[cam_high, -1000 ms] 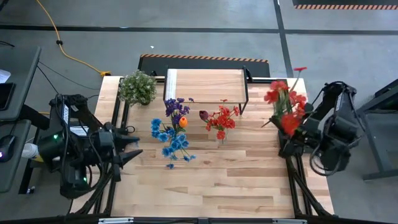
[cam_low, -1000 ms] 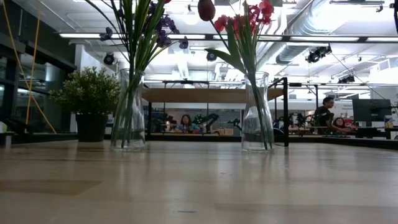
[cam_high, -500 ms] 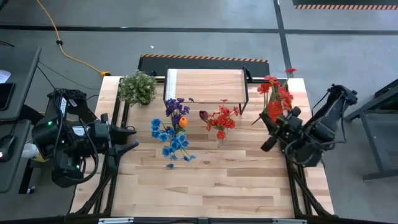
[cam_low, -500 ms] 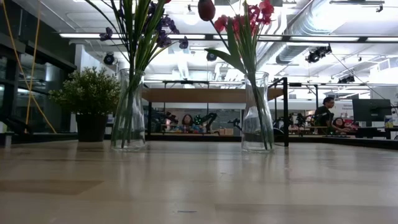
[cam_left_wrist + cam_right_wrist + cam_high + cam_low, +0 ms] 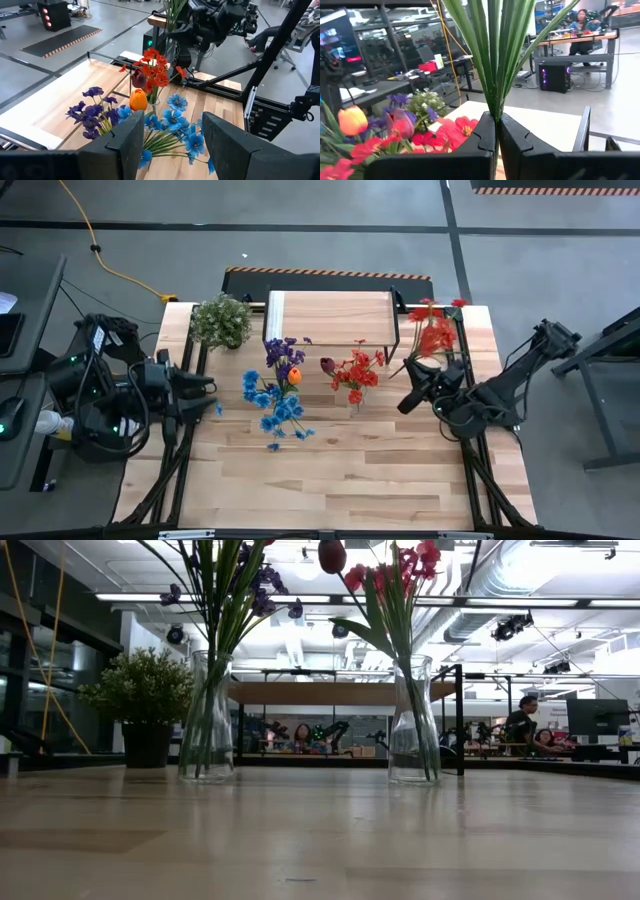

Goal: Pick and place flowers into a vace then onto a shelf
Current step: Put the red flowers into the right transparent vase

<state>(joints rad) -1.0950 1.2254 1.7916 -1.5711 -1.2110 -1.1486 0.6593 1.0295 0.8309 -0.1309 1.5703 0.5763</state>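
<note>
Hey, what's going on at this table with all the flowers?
The right arm's tool is shut on a bunch of red flowers, gripping the green stems and carrying them over the table's right side toward the middle. Two glass vases already hold flowers: one with blue, purple and orange blooms, the other with red and maroon ones. Both stand on the table in front of the shelf, which has nothing on top. The left arm's tool waits, open, at the table's left edge.

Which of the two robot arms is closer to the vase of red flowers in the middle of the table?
The right. Its end effector, gripping a bunch of red flowers, sits just beside the vase of red flowers. The left end effector waits beyond the blue flowers.
</note>
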